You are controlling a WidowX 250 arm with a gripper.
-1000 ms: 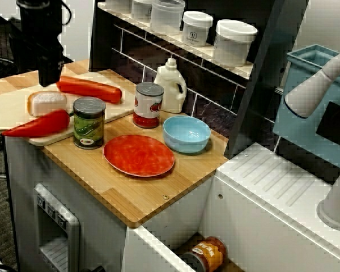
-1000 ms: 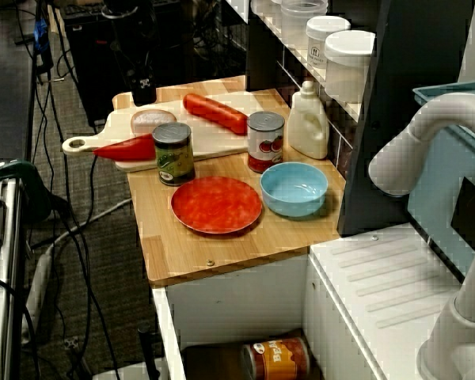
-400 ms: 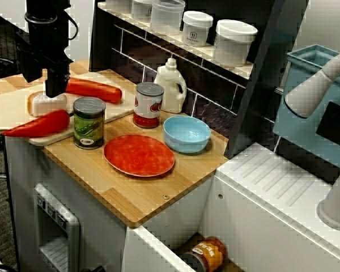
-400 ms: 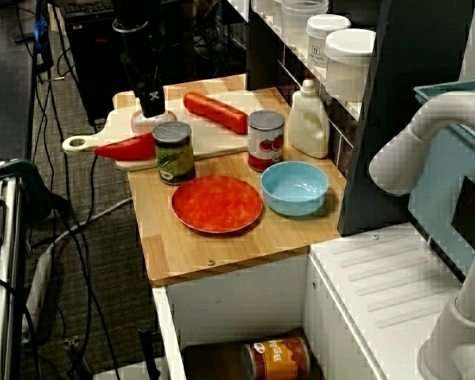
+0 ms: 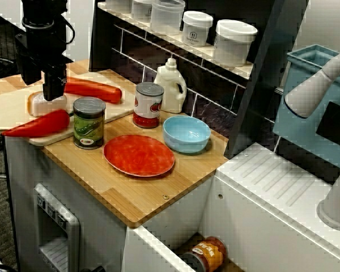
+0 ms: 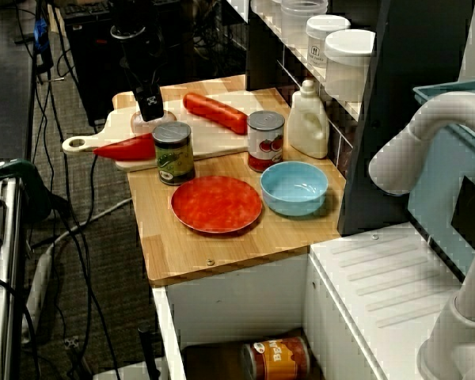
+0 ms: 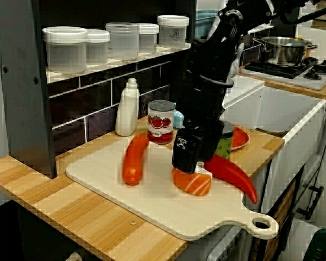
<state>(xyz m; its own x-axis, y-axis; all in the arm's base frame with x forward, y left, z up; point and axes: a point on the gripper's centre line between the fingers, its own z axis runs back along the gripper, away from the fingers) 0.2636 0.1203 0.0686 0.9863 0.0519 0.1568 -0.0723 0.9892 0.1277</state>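
Observation:
My black gripper (image 7: 189,166) stands straight down on a salmon piece (image 7: 193,185), orange with a white side, lying on the pale cutting board (image 7: 152,201). Its tip touches the top of the piece and hides how the jaws stand. In the view from the counter's front the gripper (image 5: 52,93) covers the upper part of the salmon piece (image 5: 41,105). From the higher view the gripper (image 6: 150,111) sits over the piece (image 6: 161,123). A long orange carrot (image 7: 133,157) lies behind it on the board and a red pepper (image 7: 231,171) lies in front.
A green-labelled can (image 5: 89,122) stands right beside the board's edge, and a tomato can (image 5: 149,105) and a white bottle (image 5: 171,85) stand further back. A red plate (image 5: 139,154) and blue bowl (image 5: 186,134) sit on the wooden counter. Jars line the shelf above.
The gripper came down from above the board onto the salmon piece, then shifted slightly left. The piece and the other things have not moved.

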